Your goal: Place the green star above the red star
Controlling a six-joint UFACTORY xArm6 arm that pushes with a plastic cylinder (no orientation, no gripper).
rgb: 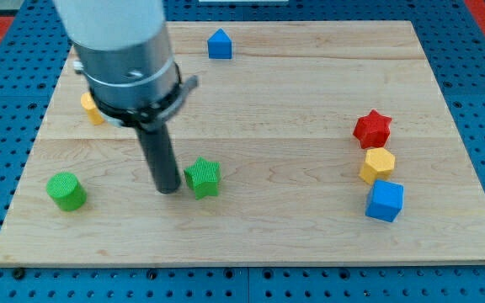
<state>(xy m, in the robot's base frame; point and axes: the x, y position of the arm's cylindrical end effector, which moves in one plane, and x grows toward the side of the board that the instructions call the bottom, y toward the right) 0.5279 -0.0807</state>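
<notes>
The green star (pixel 202 178) lies on the wooden board, left of centre toward the view's bottom. The red star (pixel 372 129) lies far off at the view's right. My tip (pixel 168 188) rests on the board just left of the green star, very close to or touching its left side. The arm's grey body fills the view's top left and hides part of the board behind it.
A yellow hexagon (pixel 377 165) sits just below the red star, and a blue cube (pixel 385 200) below that. A green cylinder (pixel 66 191) stands at the bottom left. A blue block (pixel 219 44) is at the top. A yellow block (pixel 90 108) is partly hidden by the arm.
</notes>
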